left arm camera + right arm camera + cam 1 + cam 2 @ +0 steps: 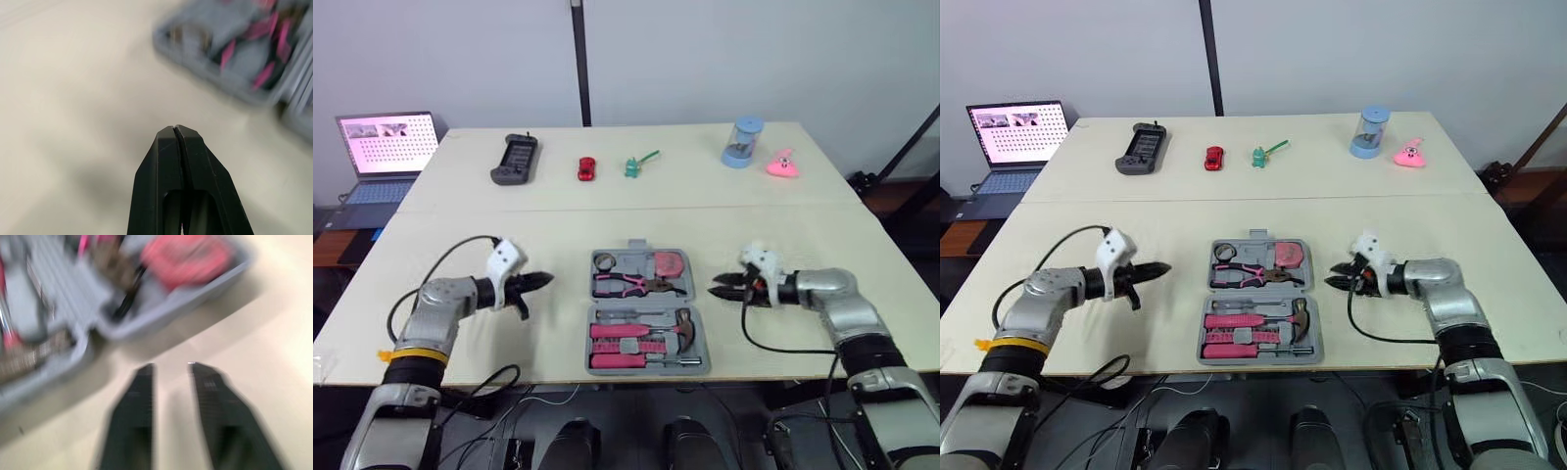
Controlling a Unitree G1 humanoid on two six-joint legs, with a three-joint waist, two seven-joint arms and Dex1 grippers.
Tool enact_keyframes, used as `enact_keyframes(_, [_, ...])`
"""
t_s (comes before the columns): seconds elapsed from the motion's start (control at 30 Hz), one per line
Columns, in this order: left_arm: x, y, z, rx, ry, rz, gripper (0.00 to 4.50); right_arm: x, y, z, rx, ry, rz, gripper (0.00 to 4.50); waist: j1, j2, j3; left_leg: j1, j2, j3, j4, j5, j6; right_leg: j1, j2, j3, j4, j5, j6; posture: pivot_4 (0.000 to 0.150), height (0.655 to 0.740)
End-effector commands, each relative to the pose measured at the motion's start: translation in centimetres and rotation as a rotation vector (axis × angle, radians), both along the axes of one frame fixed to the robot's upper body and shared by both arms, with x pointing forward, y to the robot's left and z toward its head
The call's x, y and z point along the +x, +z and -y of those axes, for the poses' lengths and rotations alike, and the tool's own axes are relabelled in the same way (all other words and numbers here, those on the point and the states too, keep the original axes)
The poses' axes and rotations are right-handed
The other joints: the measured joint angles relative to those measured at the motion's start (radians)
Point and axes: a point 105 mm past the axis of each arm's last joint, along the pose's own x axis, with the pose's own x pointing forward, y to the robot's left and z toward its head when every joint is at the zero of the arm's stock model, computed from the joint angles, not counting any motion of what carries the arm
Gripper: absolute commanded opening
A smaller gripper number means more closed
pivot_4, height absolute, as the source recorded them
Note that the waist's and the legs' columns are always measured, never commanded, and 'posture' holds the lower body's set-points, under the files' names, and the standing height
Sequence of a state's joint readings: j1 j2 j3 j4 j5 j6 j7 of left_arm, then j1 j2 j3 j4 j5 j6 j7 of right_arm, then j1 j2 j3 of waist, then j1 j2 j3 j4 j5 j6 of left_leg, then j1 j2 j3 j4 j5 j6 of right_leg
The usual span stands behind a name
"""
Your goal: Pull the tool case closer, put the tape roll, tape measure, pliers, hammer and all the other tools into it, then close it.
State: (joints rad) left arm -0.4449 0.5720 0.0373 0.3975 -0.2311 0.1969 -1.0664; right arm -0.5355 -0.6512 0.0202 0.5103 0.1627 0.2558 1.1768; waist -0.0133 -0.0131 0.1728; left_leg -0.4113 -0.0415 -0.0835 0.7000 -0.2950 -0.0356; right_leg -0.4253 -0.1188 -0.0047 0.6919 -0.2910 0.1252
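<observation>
The grey tool case (643,311) lies open near the table's front edge, between my two arms. Its far half holds a tape roll (604,261), pink-handled pliers (625,285) and a pink tape measure (668,263). In its near half lie a hammer (677,327) and pink-handled screwdrivers (626,346). My left gripper (544,280) is shut, empty, a short way left of the case, pointing at it. On the case's right side my right gripper (715,290) is open, its fingertips close to the case's right edge (171,328).
Along the far half of the table lie a black handheld device (515,159), a red toy car (586,168), a green toy (639,164), a blue cup (742,143) and a pink toy (783,164). An open laptop (382,157) stands beyond the table's left edge.
</observation>
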Motion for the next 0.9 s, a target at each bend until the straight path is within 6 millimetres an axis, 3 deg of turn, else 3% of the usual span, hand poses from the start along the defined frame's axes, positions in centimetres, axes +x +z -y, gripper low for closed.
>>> enact_keyframes(0.03, [-2.0,2.0,3.2,-0.098,-0.157,0.030,0.00,0.6,3.2,0.0,0.149,-0.052,0.002,3.41,-0.002,0.000,0.000,0.000,0.000,0.000,0.000,0.000,0.000,0.000,0.000,0.000,0.000,0.000,0.000,0.150,0.6753])
enact_keyframes(0.1, [-3.5,1.6,4.8,-0.090,-0.237,0.012,0.00,0.6,3.3,-0.2,0.180,-0.074,-0.040,4.36,-0.006,0.000,0.000,0.000,0.001,0.000,0.000,0.000,0.000,0.000,0.000,0.000,0.000,0.000,0.000,0.150,0.6753])
enact_keyframes(0.13, [-3.9,1.4,5.2,-0.092,-0.257,0.003,0.00,0.6,3.2,-0.3,0.191,-0.081,-0.059,4.47,-0.006,0.000,0.000,0.000,0.001,0.000,-0.001,0.000,0.000,0.000,0.000,0.000,-0.001,0.000,0.000,0.150,0.6753])
enact_keyframes(0.37, [-5.9,-0.9,8.6,-0.098,-0.320,-0.065,0.00,1.3,3.5,-1.9,0.313,-0.142,-0.192,4.47,-0.002,0.000,0.000,0.000,0.001,0.001,-0.001,0.000,0.000,0.000,0.000,0.001,-0.001,0.000,0.000,0.150,0.6753])
enact_keyframes(0.57, [-7.2,-2.9,9.7,-0.041,-0.364,-0.106,0.00,1.1,2.4,-3.5,0.300,-0.118,-0.268,4.47,-0.001,0.000,0.000,0.000,0.000,0.001,-0.001,0.000,0.000,0.000,0.000,0.001,-0.002,0.000,0.000,0.150,0.6753])
enact_keyframes(0.67, [-7.3,-3.8,10.0,-0.023,-0.362,-0.123,0.00,1.7,1.9,-4.4,0.319,-0.140,-0.294,4.47,-0.004,0.000,0.000,0.000,0.000,0.001,-0.001,0.000,0.000,0.000,0.000,0.001,-0.002,0.000,0.000,0.150,0.6753])
enact_keyframes(0.8, [-7.6,-4.7,10.7,-0.077,-0.355,-0.179,0.00,3.2,-0.4,-4.8,0.246,-0.230,-0.326,4.47,-0.004,0.001,0.000,0.000,0.000,0.001,-0.001,0.000,0.000,0.000,0.001,0.001,-0.002,0.000,0.000,0.150,0.6753])
enact_keyframes(0.9, [-8.3,-5.9,11.0,-0.030,-0.397,-0.213,0.00,4.2,-0.7,-5.4,0.321,-0.281,-0.366,4.47,-0.003,0.001,0.000,0.000,-0.001,0.001,-0.001,0.000,0.000,0.000,0.000,0.001,-0.002,0.000,0.000,0.150,0.6753])
